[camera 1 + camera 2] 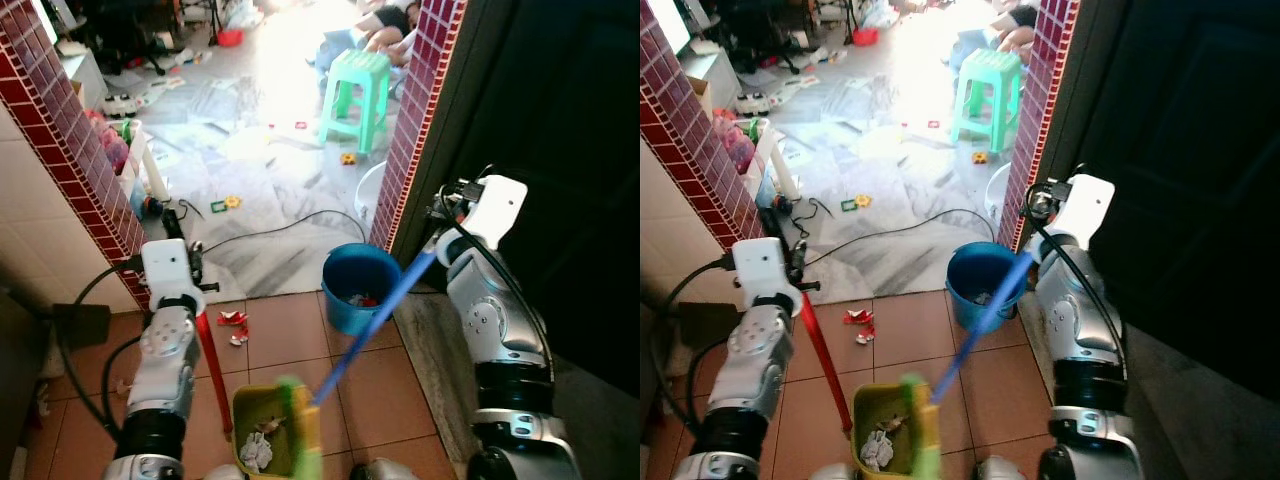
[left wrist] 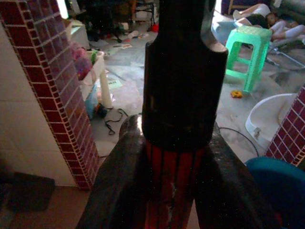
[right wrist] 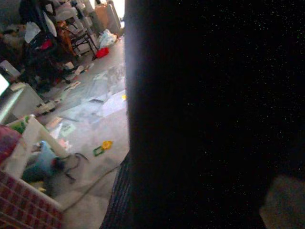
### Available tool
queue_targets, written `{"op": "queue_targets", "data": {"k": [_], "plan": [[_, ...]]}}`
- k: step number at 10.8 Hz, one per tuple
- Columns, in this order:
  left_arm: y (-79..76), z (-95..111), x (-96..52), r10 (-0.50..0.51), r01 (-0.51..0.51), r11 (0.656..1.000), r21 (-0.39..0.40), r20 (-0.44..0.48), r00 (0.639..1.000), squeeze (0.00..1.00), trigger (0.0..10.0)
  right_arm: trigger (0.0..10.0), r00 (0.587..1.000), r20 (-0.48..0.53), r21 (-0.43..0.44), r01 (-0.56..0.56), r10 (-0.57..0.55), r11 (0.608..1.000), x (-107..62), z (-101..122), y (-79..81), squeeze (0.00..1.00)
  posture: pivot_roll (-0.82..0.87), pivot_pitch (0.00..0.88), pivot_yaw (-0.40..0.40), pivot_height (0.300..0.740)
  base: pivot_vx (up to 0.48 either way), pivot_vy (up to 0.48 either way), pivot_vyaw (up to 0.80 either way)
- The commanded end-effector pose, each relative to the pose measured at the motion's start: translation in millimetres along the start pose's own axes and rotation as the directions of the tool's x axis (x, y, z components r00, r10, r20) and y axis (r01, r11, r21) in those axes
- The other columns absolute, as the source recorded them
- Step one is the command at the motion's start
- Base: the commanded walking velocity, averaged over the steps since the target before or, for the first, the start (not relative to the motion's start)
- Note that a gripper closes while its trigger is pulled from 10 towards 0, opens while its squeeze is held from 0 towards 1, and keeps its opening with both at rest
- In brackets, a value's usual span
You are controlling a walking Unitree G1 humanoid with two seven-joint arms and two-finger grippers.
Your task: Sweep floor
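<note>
My left gripper [image 1: 192,292] is shut on the red handle [image 1: 212,370] of a yellow-green dustpan [image 1: 245,400] that stands on the terracotta tiles close in front of me. Crumpled white paper [image 1: 257,450] lies in the pan. In the left wrist view both black fingers [image 2: 119,191] clamp the red handle [image 2: 174,195] below its black cap. My right gripper [image 1: 438,250] holds the blue broom handle [image 1: 375,320] slanting down to the left. Its green bristles [image 1: 300,425] are at the pan's mouth, blurred. Red scraps [image 1: 233,322] lie on the tiles just beyond the pan.
A blue bucket [image 1: 335,262] stands at the doorway, beside the right brick pillar [image 1: 420,110]. A left brick pillar [image 1: 70,130] and a dark door [image 1: 560,150] flank me. Beyond are a black cable [image 1: 290,225], small toys, a green stool [image 1: 357,95] and a person [image 1: 385,25] lying down.
</note>
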State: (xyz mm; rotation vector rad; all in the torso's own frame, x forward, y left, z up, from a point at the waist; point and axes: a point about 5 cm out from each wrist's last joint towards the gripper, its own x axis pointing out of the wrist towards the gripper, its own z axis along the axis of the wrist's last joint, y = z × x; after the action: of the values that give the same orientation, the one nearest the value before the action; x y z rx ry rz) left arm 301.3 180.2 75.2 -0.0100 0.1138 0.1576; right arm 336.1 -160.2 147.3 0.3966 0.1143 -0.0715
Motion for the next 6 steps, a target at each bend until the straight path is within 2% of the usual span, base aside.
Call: {"op": "queue_targets", "data": {"k": [1, 3, 5, 6], "plan": [[-11.3, 16.4, 6.2, -0.03, 0.032, 0.999, -0.03, 0.069, 0.997, 0.0, 10.0, 10.0, 0.999, 0.031, 0.106, -0.037, 0.033, 0.994, 1.7, 12.2, 10.4, 0.0, -0.09, 0.0, 0.0, 0.74, 0.0, 0.0, 0.0], [-15.2, 13.9, 4.7, -0.045, 0.048, 0.998, -0.035, 0.066, 0.997, 0.0, 10.0, 10.0, 0.998, 0.034, 0.134, -0.058, 0.054, 0.989, 1.8, 15.2, 16.2, 0.0, -0.09, 0.0, 0.003, 0.74, 0.0, 0.0, 0.0], [-14.4, 13.7, 5.4, -0.048, 0.051, 0.998, -0.036, 0.064, 0.997, 0.0, 10.0, 10.0, 0.991, 0.086, 0.025, -0.103, 0.101, 0.994, 4.0, 29.0, 17.7, 0.0, -0.1, 0.0, 0.0, 0.74, 0.0, 0.0, 0.0], [-14.7, 13.4, 5.9, -0.054, 0.056, 0.998, -0.035, 0.062, 0.997, 0.0, 10.0, 10.0, 0.983, 0.129, 0.013, -0.133, 0.13, 0.991, 6.2, 43.2, 22.6, 0.0, -0.11, 0.0, 0.004, 0.74, 0.0, 0.0, 0.0]]}}
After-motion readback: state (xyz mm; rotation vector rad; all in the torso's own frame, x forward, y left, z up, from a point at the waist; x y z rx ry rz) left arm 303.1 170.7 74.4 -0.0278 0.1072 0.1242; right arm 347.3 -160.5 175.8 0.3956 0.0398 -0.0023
